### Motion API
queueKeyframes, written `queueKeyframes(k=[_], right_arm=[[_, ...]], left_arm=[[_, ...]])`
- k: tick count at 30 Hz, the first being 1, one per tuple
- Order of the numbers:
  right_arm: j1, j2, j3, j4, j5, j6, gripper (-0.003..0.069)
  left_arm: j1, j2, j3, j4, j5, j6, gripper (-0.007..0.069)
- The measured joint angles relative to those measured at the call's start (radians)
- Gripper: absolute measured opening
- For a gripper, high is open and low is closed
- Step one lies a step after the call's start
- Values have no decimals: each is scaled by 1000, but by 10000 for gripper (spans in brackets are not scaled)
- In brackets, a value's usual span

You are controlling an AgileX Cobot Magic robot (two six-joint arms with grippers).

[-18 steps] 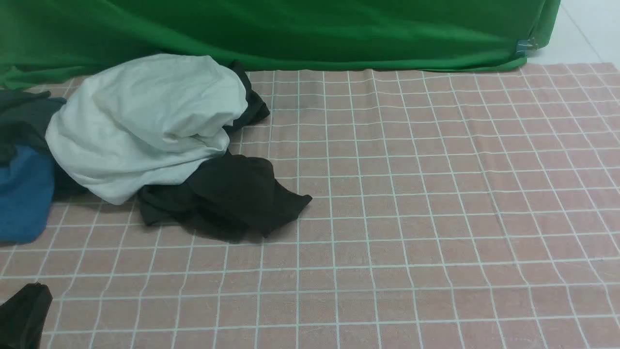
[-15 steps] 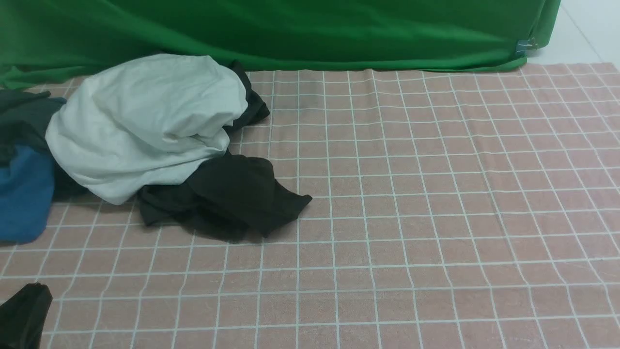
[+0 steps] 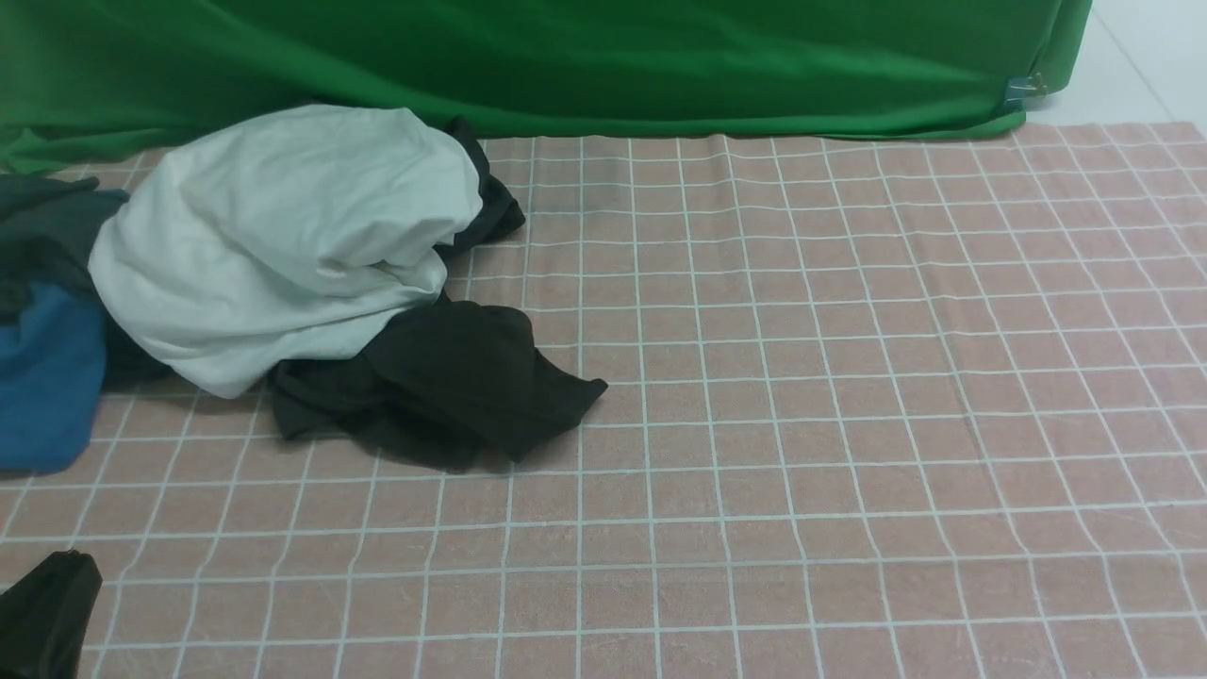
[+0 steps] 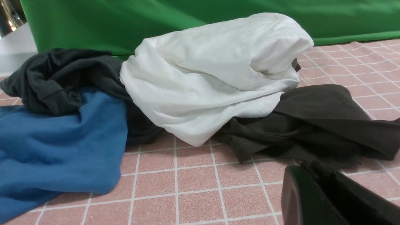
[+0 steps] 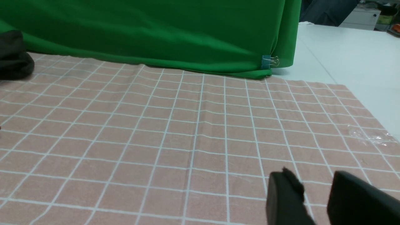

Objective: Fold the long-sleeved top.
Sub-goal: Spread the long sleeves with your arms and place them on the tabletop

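The long-sleeved top [image 3: 453, 377] is black and lies crumpled on the checked cloth at the left. Part of it is buried under a white garment [image 3: 283, 236], and a black bit shows behind that garment [image 3: 490, 203]. It also shows in the left wrist view [image 4: 315, 122]. My left gripper [image 3: 52, 604] is at the near left corner, well short of the top. In its wrist view the left gripper [image 4: 307, 168] has its jaws together and holds nothing. My right gripper [image 5: 315, 184] is open and empty over bare checked cloth, outside the front view.
A dark grey cloth [image 4: 53, 78] with a blue part [image 4: 59, 143] lies left of the white garment [image 4: 215, 72]. A green backdrop [image 3: 566, 57] hangs along the far edge, held by a clip [image 5: 266, 62]. The pink checked cloth [image 3: 849, 377] ends at the right on a white table [image 5: 343, 53].
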Motion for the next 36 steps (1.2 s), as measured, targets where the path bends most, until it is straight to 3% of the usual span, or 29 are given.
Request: queueKeyframes(k=[20, 22, 29, 36], right_arm=[[0, 0, 0, 0, 0, 0, 240], [0, 0, 0, 0, 0, 0, 240], [0, 0, 0, 0, 0, 0, 240], [0, 0, 0, 0, 0, 0, 240]], left_arm=[[0, 0, 0, -9, -22, -1, 20], [0, 0, 0, -60, -55, -27, 20], [0, 0, 0, -465, -204, -182, 20], [0, 0, 0, -505, -300, -192, 20]])
